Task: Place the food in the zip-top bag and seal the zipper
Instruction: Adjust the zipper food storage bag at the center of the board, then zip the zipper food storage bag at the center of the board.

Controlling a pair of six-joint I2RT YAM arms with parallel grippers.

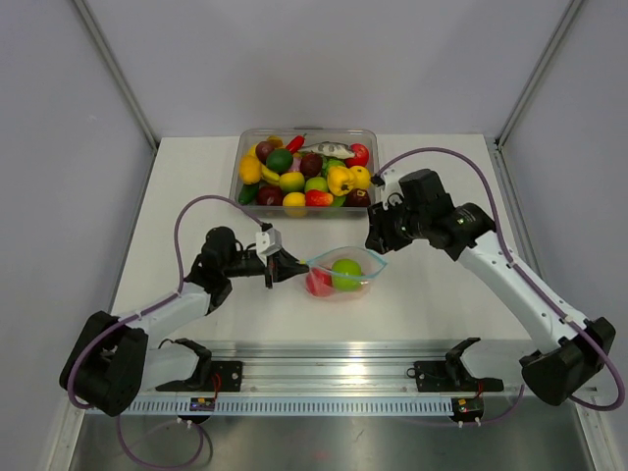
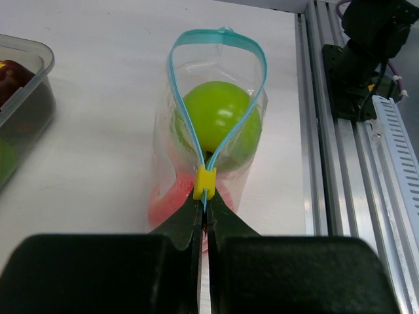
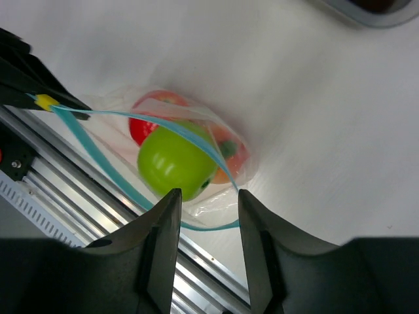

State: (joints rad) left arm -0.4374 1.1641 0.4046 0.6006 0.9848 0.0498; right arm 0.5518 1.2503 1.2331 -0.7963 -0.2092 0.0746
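- The zip-top bag lies on the white surface, near the middle, between the two end effectors.
- Inside the bag are the green apple and, on its left side, the red fruit; they touch each other.
- The bag's mouth stands open as a wide loop. The teal zipper runs around it, and its two sides meet at the left end and the right end.
- A small yellow slider sits on the zipper at that left end.
- The left end effector is closed. Its black fingers pinch the zipper just beside the slider.
- The right end effector is at the right end of the bag, with its fingers apart. In the right wrist view the teal strip crosses the gap between them, but they do not press on it.
- A clear rectangular tub stands at the far side of the surface, well apart from the bag. It is full of toy foods in yellow, green, red and dark colours.
- An aluminium rail runs along the near edge of the surface, near the bag.
- A purple cable arcs above the left arm and another one above the right arm.
- The surface between the bag and the tub is bare.
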